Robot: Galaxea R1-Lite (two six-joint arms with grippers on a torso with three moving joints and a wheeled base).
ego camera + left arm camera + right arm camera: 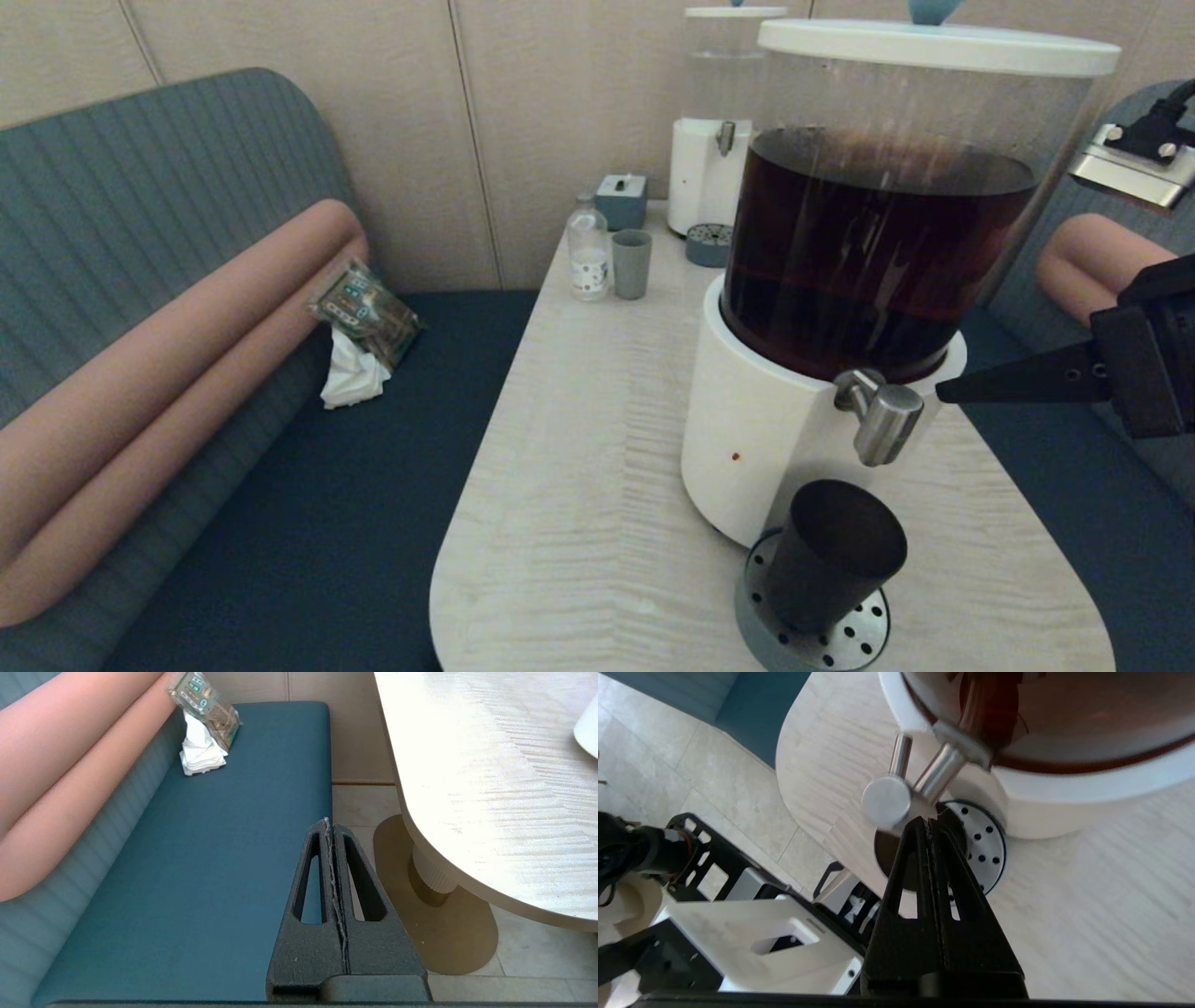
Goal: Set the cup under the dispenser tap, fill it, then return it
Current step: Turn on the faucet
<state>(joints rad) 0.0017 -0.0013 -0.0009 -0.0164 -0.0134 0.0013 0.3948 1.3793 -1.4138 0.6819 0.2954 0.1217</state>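
Now one cup point(834, 553) stands under one dispenser tap point(882, 417); both grippers' fingers point(930, 858) pressed together.

- The cup point(834, 556): plain black tapered tumbler, upright on the perforated drip tray directly beneath the tap.
- The dispenser tap point(883, 417): short brushed-steel spout projecting from the white base.

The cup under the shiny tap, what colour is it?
Black. The cup shows best in the head view, standing on the holed drip tray below the dispenser tap.
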